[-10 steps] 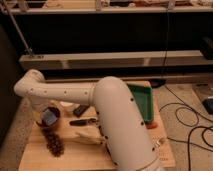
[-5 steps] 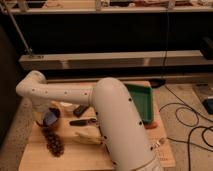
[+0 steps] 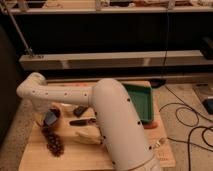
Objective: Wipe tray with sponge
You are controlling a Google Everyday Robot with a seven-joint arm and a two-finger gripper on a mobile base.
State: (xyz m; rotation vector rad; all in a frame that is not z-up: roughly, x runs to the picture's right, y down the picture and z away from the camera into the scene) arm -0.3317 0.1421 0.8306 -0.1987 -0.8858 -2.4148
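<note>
The green tray (image 3: 142, 102) sits at the right end of the wooden table (image 3: 30, 155), partly hidden by my white arm (image 3: 112, 120). The arm reaches left across the table, bends at an elbow (image 3: 32, 89) and drops down. My gripper (image 3: 50, 119) hangs dark just above the table's left side, far from the tray. A small blue-grey patch shows at the gripper's tip; it may be the sponge, but I cannot tell whether it is held.
A brown pine-cone-like clump (image 3: 53, 143) lies just below the gripper. Two dark small objects (image 3: 80, 110) and a pale long item (image 3: 88, 136) lie mid-table. An orange piece (image 3: 150, 126) sits by the tray. Cables (image 3: 187, 117) run over the floor at right. A low dark shelf (image 3: 100, 60) stands behind.
The arm and gripper have shifted very slightly downward. Nothing on the table has moved.
</note>
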